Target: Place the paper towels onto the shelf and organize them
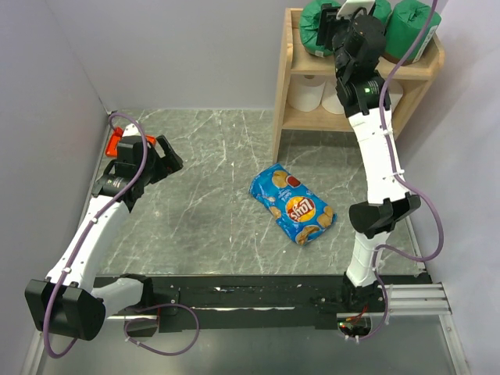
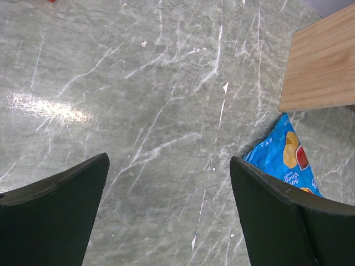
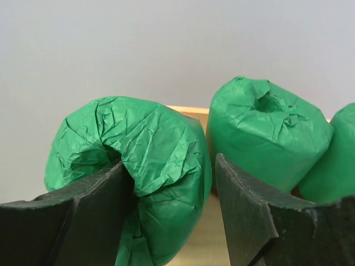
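The wooden shelf point(image 1: 291, 70) stands at the back right. Three green-wrapped paper towels are on its top tier: one at the left point(image 1: 316, 27), one at the right point(image 1: 410, 27), the middle one hidden under my right gripper point(image 1: 353, 23). White rolls point(image 1: 309, 92) stand on the lower tier. In the right wrist view my right gripper point(image 3: 169, 163) is open around a tilted green roll point(image 3: 144, 144); the left finger touches it, the right finger stands apart. A second green roll point(image 3: 266, 133) is beside it. My left gripper point(image 1: 168, 160) is open and empty above the table point(image 2: 169, 159).
A blue chip bag point(image 1: 293, 203) lies mid-table in front of the shelf and shows in the left wrist view point(image 2: 285, 152). A red tool point(image 1: 114, 141) lies by the left wall behind the left arm. Walls close in the left, back and right.
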